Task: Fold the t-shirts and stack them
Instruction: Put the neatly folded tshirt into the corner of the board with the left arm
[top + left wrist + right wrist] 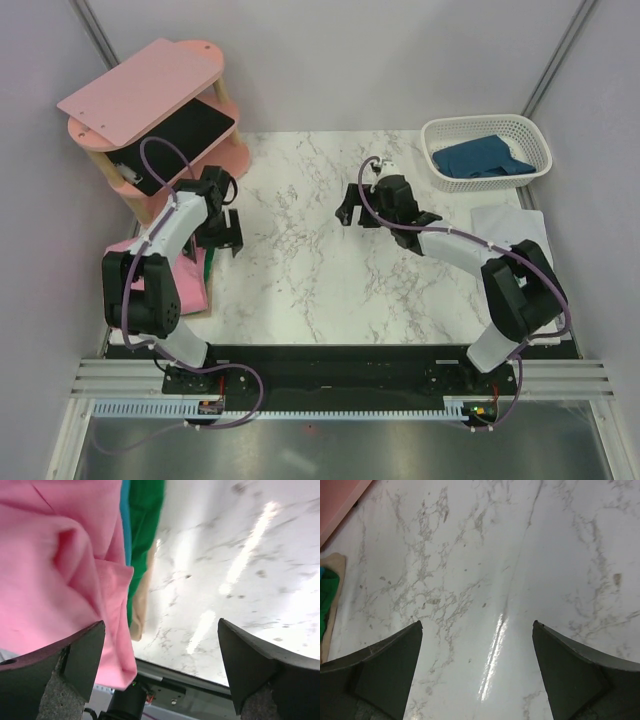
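Note:
A light pink t-shirt (45, 570) lies on top of a pile at the table's left edge (188, 288). Under it show a thin teal edge (125, 525), a green layer (145, 520) and a beige layer (140, 605). My left gripper (228, 232) hovers just right of that pile. It is open (161, 625), with nothing between its fingers. A dark blue t-shirt (480, 158) lies crumpled in the white basket (535, 140). My right gripper (350, 212) hangs open (477, 624) over bare marble near the table's middle, holding nothing.
A rigid pink shelf unit (150, 90) stands at the back left, close behind the left arm. A flat white sheet (510, 225) lies at the table's right side below the basket. The pile's edge (327, 595) shows at the left of the right wrist view.

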